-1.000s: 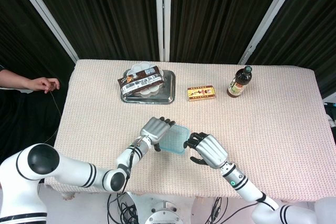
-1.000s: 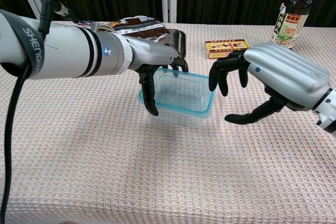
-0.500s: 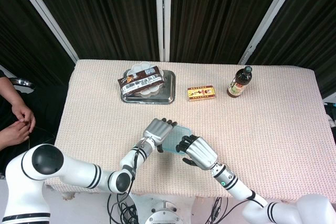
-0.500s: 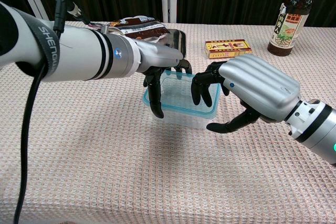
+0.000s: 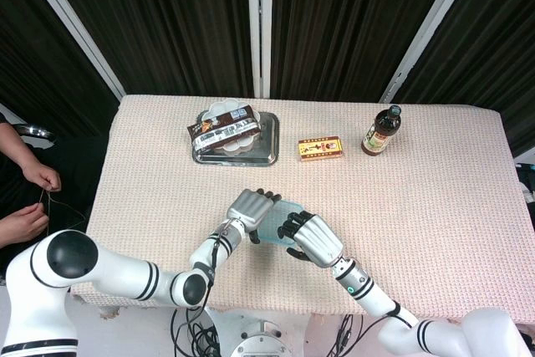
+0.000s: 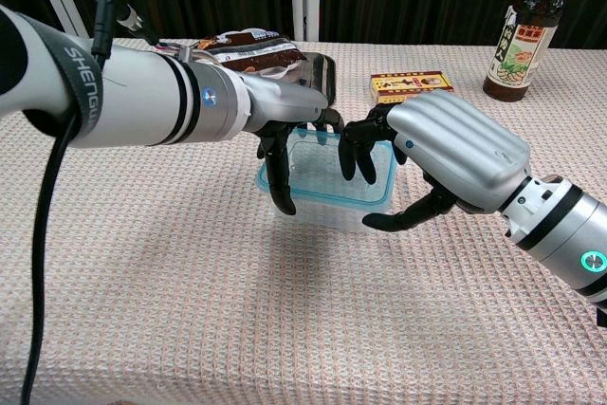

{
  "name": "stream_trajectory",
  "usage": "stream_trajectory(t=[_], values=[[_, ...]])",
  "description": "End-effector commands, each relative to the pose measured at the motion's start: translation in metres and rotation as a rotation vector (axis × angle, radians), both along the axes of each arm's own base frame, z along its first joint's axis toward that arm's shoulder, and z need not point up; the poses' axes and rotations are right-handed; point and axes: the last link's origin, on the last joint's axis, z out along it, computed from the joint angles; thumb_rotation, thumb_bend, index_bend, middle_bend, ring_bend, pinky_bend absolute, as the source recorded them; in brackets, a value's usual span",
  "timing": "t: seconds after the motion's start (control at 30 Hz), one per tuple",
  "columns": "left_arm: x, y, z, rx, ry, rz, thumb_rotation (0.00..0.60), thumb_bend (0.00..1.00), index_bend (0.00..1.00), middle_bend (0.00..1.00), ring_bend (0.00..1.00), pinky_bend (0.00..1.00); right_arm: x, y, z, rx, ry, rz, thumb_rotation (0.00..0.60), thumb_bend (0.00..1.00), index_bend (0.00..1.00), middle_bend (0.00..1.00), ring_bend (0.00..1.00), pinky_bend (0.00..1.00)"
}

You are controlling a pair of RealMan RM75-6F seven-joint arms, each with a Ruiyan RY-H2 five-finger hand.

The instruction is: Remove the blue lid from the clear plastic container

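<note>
Dark curtains with pale bars stood behind the table (image 5: 435, 198), which was covered with a beige woven cloth. On its far side I saw a metal tray (image 5: 266, 146) with a brown snack packet (image 5: 222, 129), a small yellow box (image 5: 320, 149) and a dark sauce bottle (image 5: 381, 130), all well apart from my work.

Near the front edge was the clear plastic container (image 6: 322, 204), and the blue lid (image 6: 327, 198) was on it, not yet removed, so I judged the task was only at the grasping step. My left hand (image 6: 289, 130) held the container from the left side, one finger reaching down its front wall. My right hand (image 6: 432, 154) curved over the right rim with its fingers (image 6: 365, 149) hooked above the lid and the thumb low beside the wall; I could not tell if it was already gripping.

Compared with one second before, the right hand had come from well beside the container to its rim, and the container had shifted a little to the right under the left hand
</note>
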Motion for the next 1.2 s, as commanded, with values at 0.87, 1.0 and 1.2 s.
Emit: stream_trajectory(t=[0.87,1.0,1.2], values=[[-0.009,-0.001,-0.005,0.034,0.010,-0.057,0.600,0.00,0.25,0.34,0.25,0.48,0.001,-0.007,0.018,-0.056,-0.041,-0.018,0.600,0.04,0.54,0.60,0.44,0.63],[-0.010,-0.002,-0.007,0.036,0.019,-0.069,0.600,0.00,0.25,0.34,0.25,0.47,0.002,-0.008,0.020,-0.062,-0.051,-0.018,0.600,0.04,0.54,0.61,0.44,0.63],[-0.009,-0.003,-0.008,0.031,0.011,-0.070,0.600,0.00,0.25,0.34,0.25,0.47,0.002,-0.009,0.019,-0.071,-0.047,-0.020,0.600,0.10,0.54,0.60,0.45,0.64]])
